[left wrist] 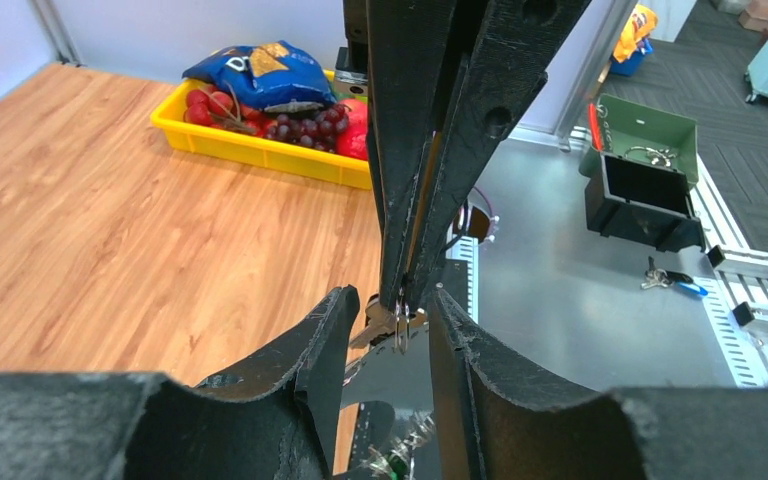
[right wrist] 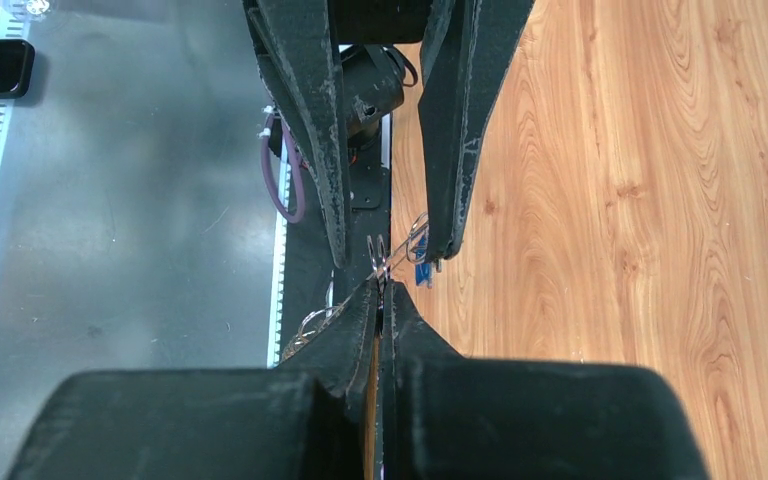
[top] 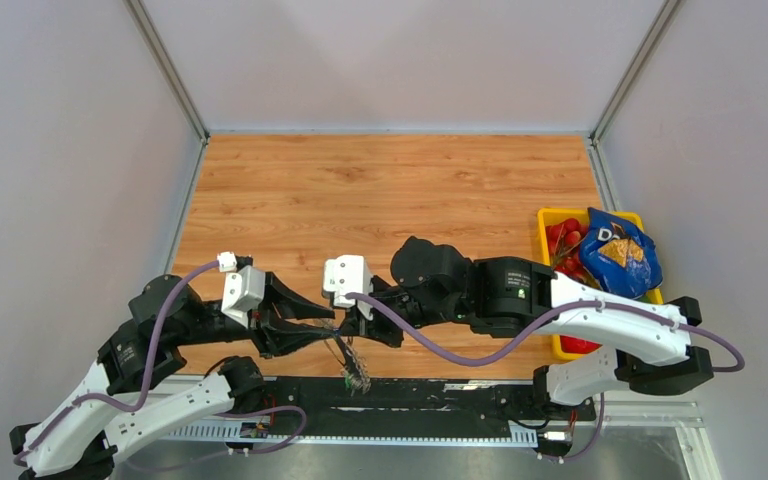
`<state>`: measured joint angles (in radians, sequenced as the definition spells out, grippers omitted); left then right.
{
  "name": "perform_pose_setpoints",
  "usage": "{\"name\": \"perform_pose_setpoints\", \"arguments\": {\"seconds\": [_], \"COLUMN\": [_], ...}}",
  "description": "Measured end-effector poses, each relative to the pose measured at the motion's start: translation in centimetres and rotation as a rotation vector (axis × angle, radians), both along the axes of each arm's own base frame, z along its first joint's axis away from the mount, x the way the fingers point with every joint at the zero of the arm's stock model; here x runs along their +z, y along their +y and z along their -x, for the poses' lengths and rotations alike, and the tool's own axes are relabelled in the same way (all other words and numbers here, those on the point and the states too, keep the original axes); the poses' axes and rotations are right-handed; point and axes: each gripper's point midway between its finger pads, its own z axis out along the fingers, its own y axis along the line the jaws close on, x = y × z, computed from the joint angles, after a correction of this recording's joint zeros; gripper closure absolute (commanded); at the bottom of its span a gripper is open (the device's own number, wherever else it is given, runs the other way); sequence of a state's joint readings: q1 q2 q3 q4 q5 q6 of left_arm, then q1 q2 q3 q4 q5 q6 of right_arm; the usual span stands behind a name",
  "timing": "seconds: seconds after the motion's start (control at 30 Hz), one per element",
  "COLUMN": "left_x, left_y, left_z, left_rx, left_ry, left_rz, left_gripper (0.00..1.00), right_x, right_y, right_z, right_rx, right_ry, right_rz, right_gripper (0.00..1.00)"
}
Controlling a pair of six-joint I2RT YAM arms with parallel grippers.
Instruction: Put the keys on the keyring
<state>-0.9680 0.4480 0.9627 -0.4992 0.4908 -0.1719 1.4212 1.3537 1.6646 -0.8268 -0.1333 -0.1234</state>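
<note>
Top external view: the two arms reach toward each other over the near edge of the wooden table [top: 380, 190]; the left gripper [top: 322, 325] and the right gripper [top: 365, 328] meet tip to tip; the keyring [top: 356, 372] hangs just below them, its chain fringe dangling over the black base strip [top: 440, 395]; a yellow tray [top: 550, 215] at the table's right edge holds a blue chip bag [top: 615, 250].

Left wrist view: the left gripper's fingers [left wrist: 315, 360] stand spread, one on each side of the right gripper's tips; the right gripper comes down from above with its fingers pressed together, pinching a bit of thin silver metal; the chain fringe and green tag show at the bottom edge; some keys [left wrist: 666, 280], one with a blue head, lie on the grey metal surface well to the right, near a green-and-black box [left wrist: 650, 140].

Right wrist view: the right fingers are pressed together on the ring's thin wire, whose loop curves off to the left; the left fingers are spread on either side; a small key [right wrist: 421, 272] with a blue head sits at the tip of the finger nearer the wood; whether it is gripped I cannot tell.
</note>
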Motion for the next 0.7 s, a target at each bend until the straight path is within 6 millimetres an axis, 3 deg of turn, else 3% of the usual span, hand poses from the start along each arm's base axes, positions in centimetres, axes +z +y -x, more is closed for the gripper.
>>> {"name": "perform_pose_setpoints", "arguments": {"seconds": [0.17, 0.33, 0.5, 0.63, 0.7], "left_x": [-0.03, -0.18, -0.23, -0.32, -0.40], "left_y": [0.01, 0.03, 0.04, 0.06, 0.07], "left_z": [-0.07, -0.06, -0.09, -0.10, -0.09], "left_rx": [0.004, 0.003, 0.004, 0.003, 0.002], "left_ry": [0.001, 0.000, -0.007, -0.012, -0.011], "left_rz": [-0.001, -0.007, -0.010, -0.014, -0.016], "left_gripper": [0.58, 0.71, 0.76, 0.97, 0.99], "right_x": [0.15, 0.57, 0.69, 0.58, 0.53], "right_y": [0.51, 0.61, 0.69, 0.69, 0.64], "right_z": [-0.19, -0.28, -0.28, -0.28, -0.27], "right_rx": [-0.003, -0.005, -0.005, -0.006, -0.006], "right_ry": [-0.001, -0.002, -0.002, 0.001, 0.002], "right_rz": [-0.001, -0.010, -0.013, -0.009, -0.006], "right_gripper": [1.00, 1.00, 1.00, 1.00, 1.00]}}
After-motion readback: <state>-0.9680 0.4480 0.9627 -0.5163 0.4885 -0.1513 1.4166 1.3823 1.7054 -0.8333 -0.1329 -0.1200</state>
